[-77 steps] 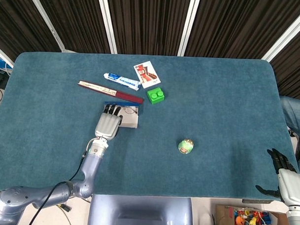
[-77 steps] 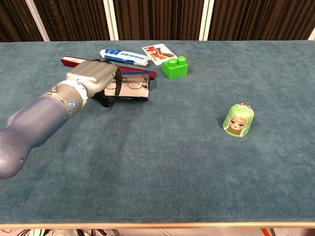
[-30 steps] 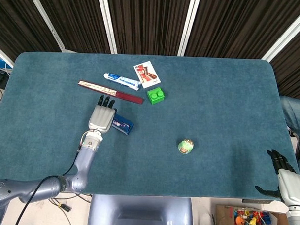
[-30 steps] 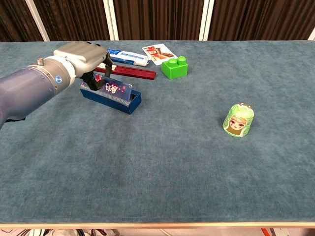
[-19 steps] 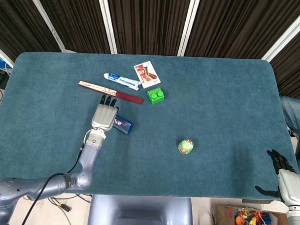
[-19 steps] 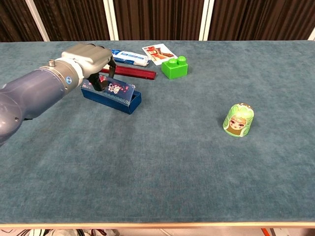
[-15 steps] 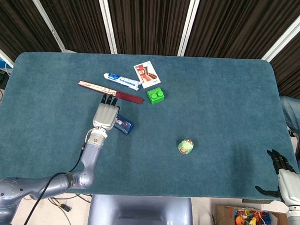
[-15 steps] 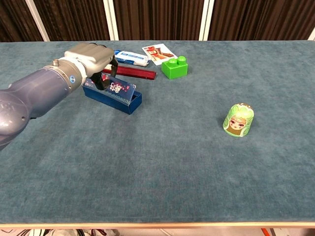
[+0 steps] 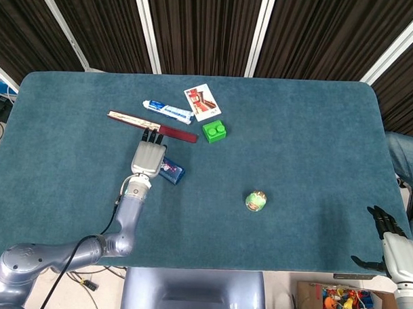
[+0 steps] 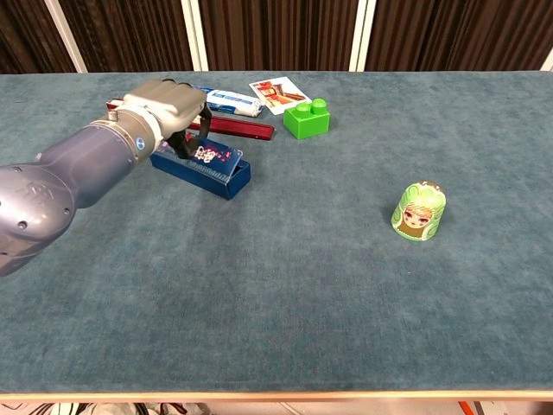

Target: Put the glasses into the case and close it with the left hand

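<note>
The right hand (image 9: 395,248) is being kept off the counter's (image 10: 285,294) near right edge, fingers apart and empty. A doll (image 10: 419,210) is standing at mid-counter. Farther left, the partly open case (image 10: 206,169) is being pressed from above by the left hand (image 10: 169,105), fingers curled over its lid; the glasses cannot be seen. Beyond, a red stick (image 10: 232,128), toothpaste (image 10: 226,102), brick (image 10: 308,118) and card (image 10: 277,92) are being displayed.
</note>
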`<state>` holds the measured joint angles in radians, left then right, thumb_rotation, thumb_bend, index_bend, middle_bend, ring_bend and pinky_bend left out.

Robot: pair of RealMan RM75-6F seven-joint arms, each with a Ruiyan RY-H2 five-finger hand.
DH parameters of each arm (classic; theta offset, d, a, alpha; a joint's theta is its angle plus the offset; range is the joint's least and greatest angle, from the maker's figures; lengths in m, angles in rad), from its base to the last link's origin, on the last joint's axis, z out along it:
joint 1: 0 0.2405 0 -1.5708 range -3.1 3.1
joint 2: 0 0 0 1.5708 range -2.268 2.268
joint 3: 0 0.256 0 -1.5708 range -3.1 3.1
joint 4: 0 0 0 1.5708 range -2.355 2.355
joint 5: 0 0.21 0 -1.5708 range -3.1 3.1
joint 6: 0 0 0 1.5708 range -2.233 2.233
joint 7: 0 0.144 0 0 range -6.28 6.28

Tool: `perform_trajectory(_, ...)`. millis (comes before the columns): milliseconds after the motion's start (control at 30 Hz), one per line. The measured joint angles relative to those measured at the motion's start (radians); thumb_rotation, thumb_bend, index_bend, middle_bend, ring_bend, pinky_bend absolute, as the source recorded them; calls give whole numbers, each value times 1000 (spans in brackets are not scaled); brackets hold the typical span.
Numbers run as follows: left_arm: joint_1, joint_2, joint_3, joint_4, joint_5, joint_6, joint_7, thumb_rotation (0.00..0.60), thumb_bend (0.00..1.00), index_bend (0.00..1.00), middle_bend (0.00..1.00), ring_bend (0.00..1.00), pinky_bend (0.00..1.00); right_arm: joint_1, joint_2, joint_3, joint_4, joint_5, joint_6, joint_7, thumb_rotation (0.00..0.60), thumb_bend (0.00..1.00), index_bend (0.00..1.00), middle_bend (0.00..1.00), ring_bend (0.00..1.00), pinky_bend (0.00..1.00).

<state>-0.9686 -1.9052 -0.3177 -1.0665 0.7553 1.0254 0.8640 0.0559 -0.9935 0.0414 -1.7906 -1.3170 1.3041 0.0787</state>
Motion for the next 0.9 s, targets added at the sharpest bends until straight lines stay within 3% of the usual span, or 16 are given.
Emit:
perform_trajectory(33, -1, -2, 0, 4, 0, 0, -1, 600, 460, 390, 144, 40, 30, 0, 0, 0, 0, 0, 0, 0, 600, 115, 0, 0, 0, 169)
perform_trajectory(200, -5, -13, -1, 21, -2, -2, -2, 600, 460, 26, 98, 21, 19, 1, 1, -1, -2, 3, -4, -1, 600, 115, 0, 0, 0, 169)
perform_trajectory(333, -5, -13, -4, 20, -7, 3, -1, 600, 438, 0, 67, 11, 15, 1, 3, -1, -4, 5, -5, 0, 600, 115, 0, 0, 0, 169)
perform_trajectory(467, -5, -11, -10, 19, -6, 10, -7, 600, 301, 0, 55, 2, 12, 2, 5, -1, -6, 6, -8, 2, 600, 115, 0, 0, 0, 169)
perform_trajectory(633, 1, 6, -12, -5, -2, 3, -24, 600, 274, 0, 55, 2, 12, 2, 6, -1, -7, 6, -8, 2, 600, 116, 0, 0, 0, 169)
perform_trajectory(900, 20, 134, 10, -146, 36, -27, -40, 600, 237, 0, 70, 2, 13, 2, 5, -1, -8, 7, -8, 3, 600, 115, 0, 0, 0, 169)
